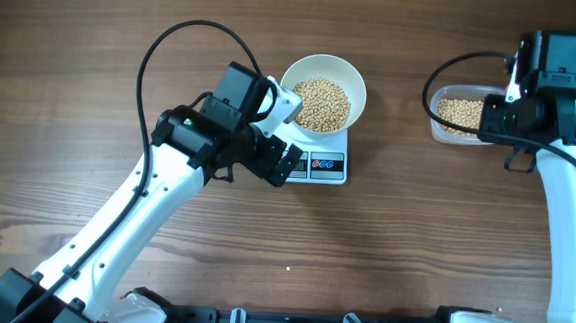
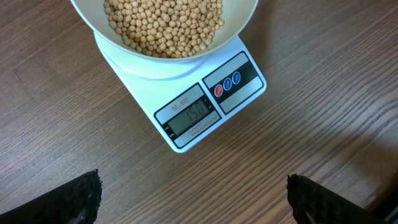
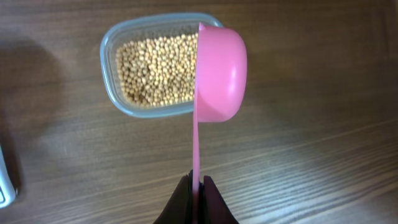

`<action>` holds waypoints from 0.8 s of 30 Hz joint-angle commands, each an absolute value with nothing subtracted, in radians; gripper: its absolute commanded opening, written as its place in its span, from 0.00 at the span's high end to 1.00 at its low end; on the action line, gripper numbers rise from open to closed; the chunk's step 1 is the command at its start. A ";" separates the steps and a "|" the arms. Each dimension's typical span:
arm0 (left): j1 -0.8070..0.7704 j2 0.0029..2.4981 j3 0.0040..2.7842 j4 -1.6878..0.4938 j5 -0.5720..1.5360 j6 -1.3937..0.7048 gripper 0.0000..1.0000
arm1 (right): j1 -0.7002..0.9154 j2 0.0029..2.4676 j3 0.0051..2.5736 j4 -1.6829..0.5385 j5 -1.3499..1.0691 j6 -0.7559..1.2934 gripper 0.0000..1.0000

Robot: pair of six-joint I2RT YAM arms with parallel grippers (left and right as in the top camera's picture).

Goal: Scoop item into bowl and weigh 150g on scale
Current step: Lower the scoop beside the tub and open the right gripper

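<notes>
The white bowl [image 1: 324, 72] stands on the scale [image 1: 320, 167], heaped with tan beans [image 1: 322, 103]. In the left wrist view the bowl [image 2: 242, 22] and its beans [image 2: 165, 25] fill the top, and the scale's display [image 2: 188, 118] reads 150. My left gripper [image 2: 193, 180] hovers open over the left edge of the scale, holding nothing. My right gripper [image 3: 199, 182] is shut on the thin handle of a pink scoop [image 3: 221, 74]. The scoop is turned on its side over the right end of a clear tub [image 3: 111, 74] of beans [image 3: 155, 68].
The clear tub [image 1: 436, 126] sits at the table's right, well apart from the scale. The left arm [image 1: 156, 194] crosses the table diagonally from the front left. The right arm [image 1: 569, 229] runs along the right edge. A cable loops above each arm.
</notes>
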State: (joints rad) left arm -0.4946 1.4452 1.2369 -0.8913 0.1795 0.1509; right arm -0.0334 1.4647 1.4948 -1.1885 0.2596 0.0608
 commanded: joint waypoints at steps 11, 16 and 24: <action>-0.489 1.423 1.251 -0.892 0.173 0.141 0.00 | -0.030 1.469 1.496 -1.158 -0.052 0.134 0.96; -0.489 1.423 1.251 -0.892 0.174 0.142 0.00 | -0.030 1.468 1.496 -0.967 -0.275 0.302 0.94; -0.489 1.423 1.251 -0.892 0.174 0.141 0.00 | -0.032 1.468 1.496 -0.862 -0.393 0.692 0.00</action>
